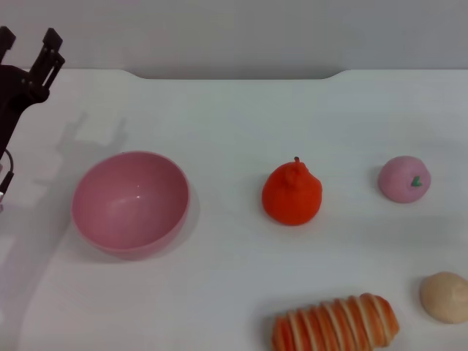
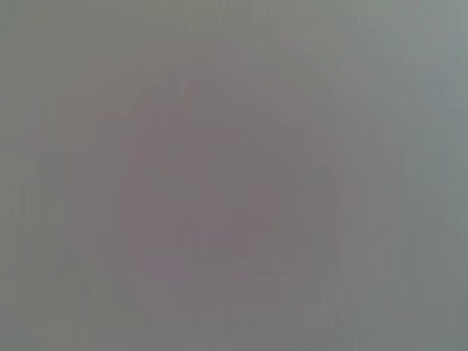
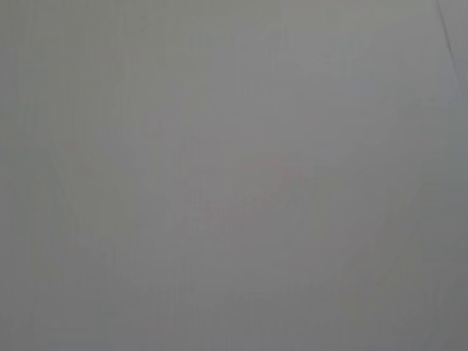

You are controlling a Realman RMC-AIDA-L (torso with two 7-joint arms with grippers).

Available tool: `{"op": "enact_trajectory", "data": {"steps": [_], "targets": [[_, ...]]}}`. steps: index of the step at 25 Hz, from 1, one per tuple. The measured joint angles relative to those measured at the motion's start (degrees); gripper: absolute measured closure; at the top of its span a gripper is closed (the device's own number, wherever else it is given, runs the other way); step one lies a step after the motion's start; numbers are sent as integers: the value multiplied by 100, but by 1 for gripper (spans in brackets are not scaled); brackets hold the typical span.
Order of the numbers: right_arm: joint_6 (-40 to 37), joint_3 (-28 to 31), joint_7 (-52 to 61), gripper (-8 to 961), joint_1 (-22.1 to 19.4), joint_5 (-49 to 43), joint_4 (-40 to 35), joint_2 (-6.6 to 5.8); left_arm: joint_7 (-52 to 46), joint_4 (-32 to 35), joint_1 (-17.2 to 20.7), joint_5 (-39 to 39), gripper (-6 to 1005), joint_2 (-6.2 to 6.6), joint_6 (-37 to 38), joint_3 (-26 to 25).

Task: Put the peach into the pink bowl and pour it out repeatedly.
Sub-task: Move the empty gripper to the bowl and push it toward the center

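one peach [image 1: 404, 178] far right of left tool [image 1: 31, 48]; pink bowl [image 1: 131, 202] between

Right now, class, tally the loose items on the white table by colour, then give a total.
Pink: 2, the pink bowl and the peach
Orange-red: 1, the pear-shaped fruit
Orange and cream striped: 1, the bread loaf
Beige: 1, the ball
Total: 5
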Motion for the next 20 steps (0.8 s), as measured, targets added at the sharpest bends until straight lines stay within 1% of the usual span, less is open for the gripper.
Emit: {"op": "enact_trajectory", "data": {"steps": [1,5,9,16,20], "targets": [[0,2,29,518,0,0,1,0,-139,0,-48,18,219,43,-237,204],[10,5,270,518,4,0,17,2,-260,-1,-80,17,219,57,-360,213],[78,5,364,518,6,0,19,2,-530,134,-179,17,220,114,-593,180],[296,-19,371,519,32,0,8,2,-674,350,-214,-24,221,126,-850,130],[316,-31,373,519,34,-8,-6,-1,-883,702,-236,-19,222,155,-1240,-90]]}}
